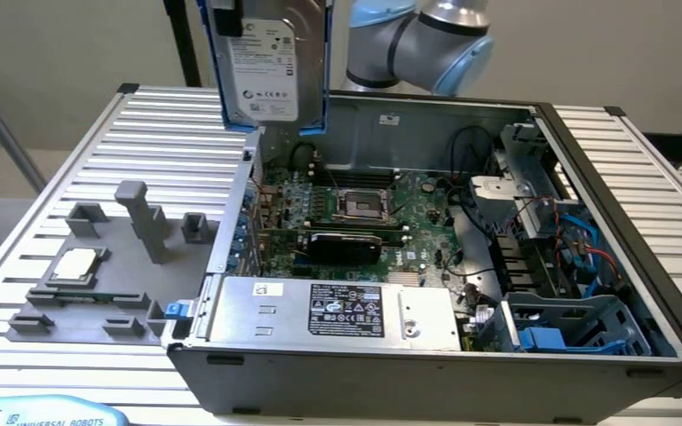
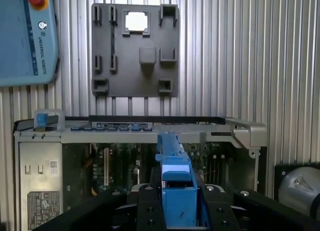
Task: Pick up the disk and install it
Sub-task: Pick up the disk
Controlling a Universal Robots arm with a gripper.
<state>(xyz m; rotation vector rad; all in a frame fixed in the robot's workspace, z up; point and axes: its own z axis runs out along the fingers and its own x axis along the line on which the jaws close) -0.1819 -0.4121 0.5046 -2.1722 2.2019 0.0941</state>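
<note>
Grey moulded plastic is taking up the exterior view's left: a flat fixture tray (image 1: pixel 170 275) with raised slots is lying on the ribbed aluminium table (image 1: pixel 33 177), just outside the left wall of the open dark-grey metal computer case (image 1: pixel 436 373). A small square silver processor chip (image 1: pixel 77 264) is sitting in one of its pockets. Above that same left wall of the case, the disk (image 1: pixel 267 67), a flat silver-grey hard drive with a white printed label in a blue plastic carrier frame, is hanging upright in the air, well clear of the tray and touching nothing inside the case. In the wrist view the black two-fingered gripper (image 2: pixel 177 188) is clamping the blue carrier edge-on, one finger pressing on each side, so the tool is closed narrowly around the disk and carrying its weight. Moving rightward within the case, a large grey power-supply box (image 1: pixel 335 311) with a black label is filling the near left corner, and a green motherboard (image 1: pixel 353 200) is lying across the case floor behind it. The silver and light-blue robot arm (image 1: pixel 436 40) is reaching in from behind the case's far wall. At the near right corner of the case, a blue plastic drive cage (image 1: pixel 567 324) is standing without a drive in it, as far as I can judge. The pick-up is looking finished; the installing is not yet done, since the disk is seated in no bay.
</note>
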